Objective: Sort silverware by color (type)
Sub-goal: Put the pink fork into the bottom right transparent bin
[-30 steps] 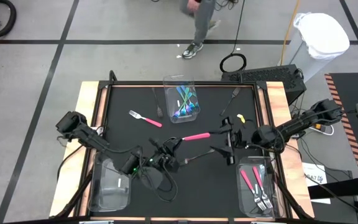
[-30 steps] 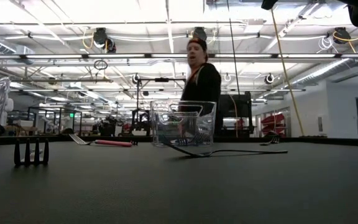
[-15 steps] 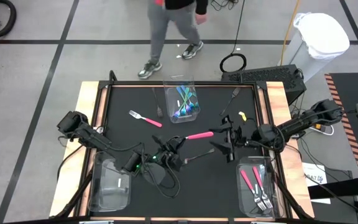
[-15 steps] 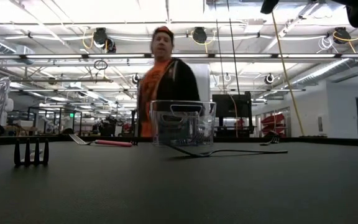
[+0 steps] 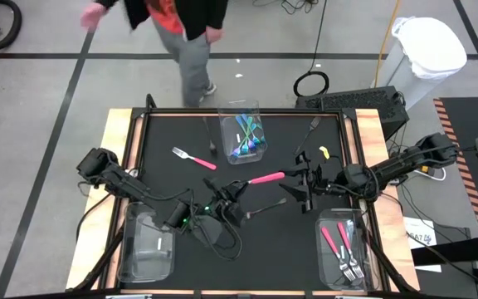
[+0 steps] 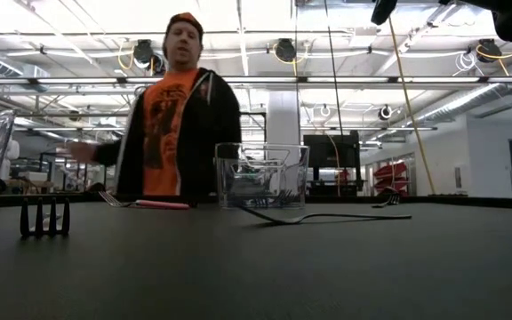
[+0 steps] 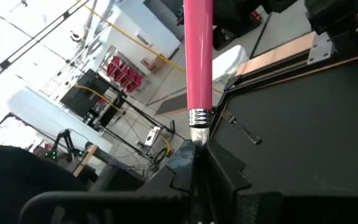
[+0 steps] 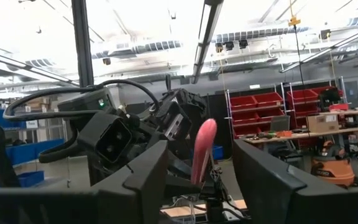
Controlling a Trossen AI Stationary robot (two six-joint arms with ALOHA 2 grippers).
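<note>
My left gripper [image 5: 236, 192] is shut on a pink-handled fork [image 5: 265, 178] above the middle of the table. The fork's handle points toward my right gripper [image 5: 299, 188]. That gripper is open, and in the right wrist view its fingers stand on either side of the handle's free end [image 8: 204, 146] without touching it. Another pink fork [image 5: 194, 158] lies flat at the far left. Black forks lie at the middle [image 5: 264, 208] and at the far right [image 5: 309, 130]. Teal utensils lie in the far clear bin [image 5: 243, 137]. My left gripper pinches the fork's silver neck [image 7: 197, 127], just below the pink handle, between its two shut fingers. The handle sticks out past the fingertips, along the fingers' line, toward the table's right. The fork is lifted clear of the table.
A clear bin [image 5: 343, 246] at the near right holds pink forks, and another clear bin [image 5: 148, 246] stands at the near left. A small yellow item [image 5: 323, 154] lies at the right. A person [image 6: 178, 116] walks behind the far edge. Cables run under the left arm.
My left gripper has carried the pink fork a little toward the table's right. My right gripper has gone a little toward the table's left, so its open fingers stand nearer the handle's free end. The person behind the table has walked toward the left.
</note>
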